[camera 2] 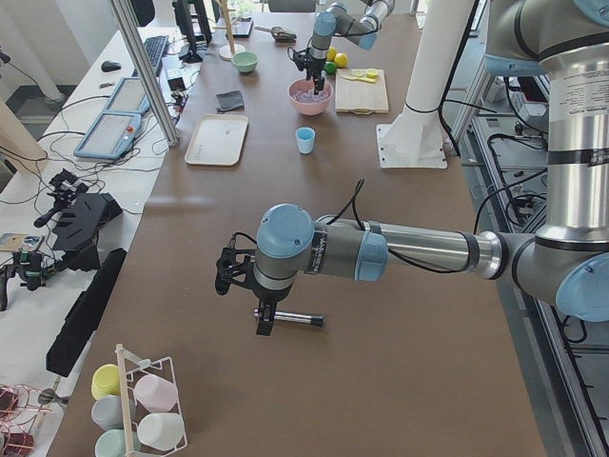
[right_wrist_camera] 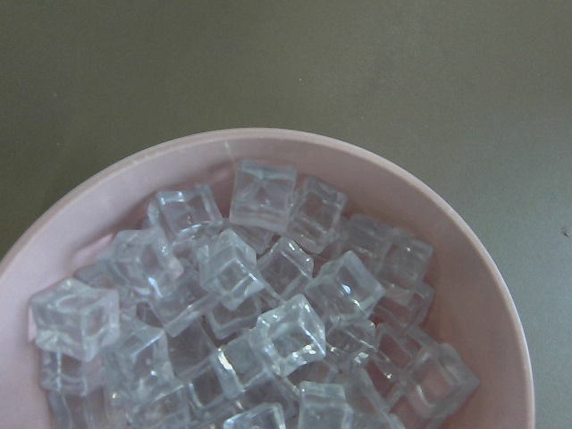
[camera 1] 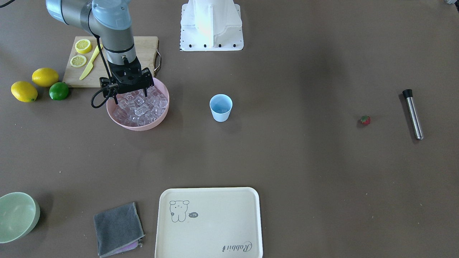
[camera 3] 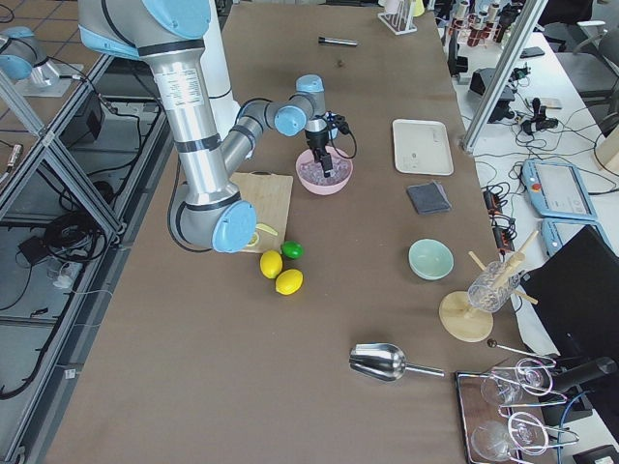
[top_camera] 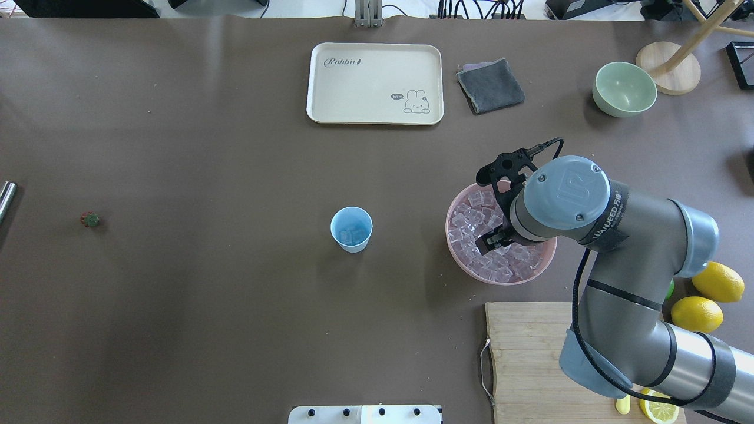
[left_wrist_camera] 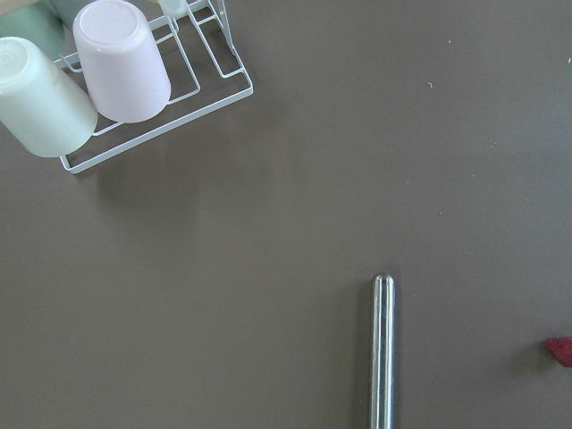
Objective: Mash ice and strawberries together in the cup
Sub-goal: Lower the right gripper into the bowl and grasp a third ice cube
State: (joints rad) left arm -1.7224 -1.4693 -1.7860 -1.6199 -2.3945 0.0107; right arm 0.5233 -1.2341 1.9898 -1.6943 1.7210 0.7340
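1. The right gripper (camera 1: 131, 95) hangs over the pink bowl (camera 1: 136, 126). Its fingers are spread w/ nothing between them and the tips are down at the ice (camera 1: 138, 105). I'd judge it's posed to grab a cube.
2. In the right wrist view the pink bowl is heaped w/ clear cubes, piled nearly to the rim (plenty of stock).
3. The cup (camera 1: 221, 107) stands upright mid-table, apart from the bowl, mouth up so cubes can drop in. The overhead view shows what looks like a cube or two at its bottom, and no berry in it.
4. The strawberry (camera 1: 365, 120) lies on bare table, well apart from the cup and near the muddler (camera 1: 413, 114). Both are on the left arm's side, prob. so that arm can take them.
5. The left gripper (camera 2: 223, 278) hovers above the muddler and shows only in the side cam, its fingers spread. Its wrist cam looks down on the rod lying flat, w/ a red sliver of berry at the edge.
6. Other vessels: the pale green bowl (top_camera: 621, 111) shows nothing inside, the tray (camera 1: 215, 222) carries nothing, and the rack (left_wrist_camera: 161, 134) holds upended cups (left_wrist_camera: 121, 58).
7. Progress est.: early. Ice loading is in hand, and the berry and the mashing are not yet done.
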